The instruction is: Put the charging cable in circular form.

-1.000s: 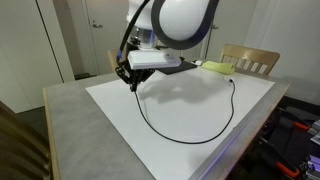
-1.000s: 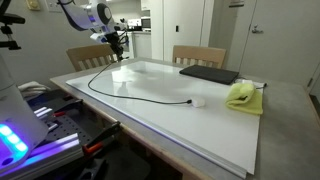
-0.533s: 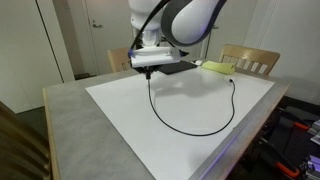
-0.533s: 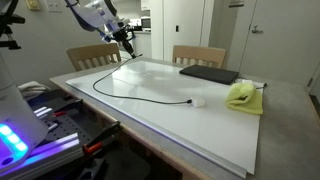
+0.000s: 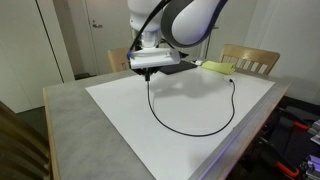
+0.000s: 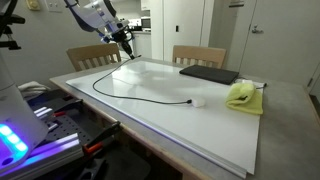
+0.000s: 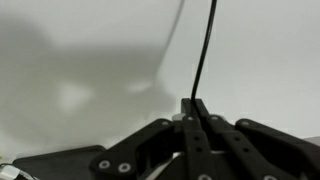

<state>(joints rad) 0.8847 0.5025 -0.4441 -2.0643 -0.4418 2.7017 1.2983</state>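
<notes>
While the near half of the white sheet [image 5: 120, 108] lies bare at lower left in an exterior view, the charging cable [image 5: 186, 132] sags across the lower centre as an open U. One limb climbs the right side toward the yellow-green object [image 5: 215, 67], and the other climbs at the centre to the gripper [image 5: 150, 73].

In the wrist view the fingers [image 7: 188, 112] are pressed together on the cord, with the cable [image 7: 203, 50] running from between the tips to the top edge, so that end is pinched and lifted.

A second ago the gripper hung further left and the U was wider and slacker. It has since carried the held end rightward, drawing the two limbs closer. Over the last half second it has hardly moved, so the sweep seems to have paused.

From the opposite side, the cord [image 6: 150, 99] lies along the sheet from left to lower centre. Its plug end rests near the yellow-green object [image 6: 243, 95] without touching it, and the gripper [image 6: 126, 42] hangs at upper left. Beyond, the flat black pad [image 6: 208, 74] sits untouched.

By my reading the curve is tightening but remains open. The held end would have to travel round toward the plug before this counts as a circle.
</notes>
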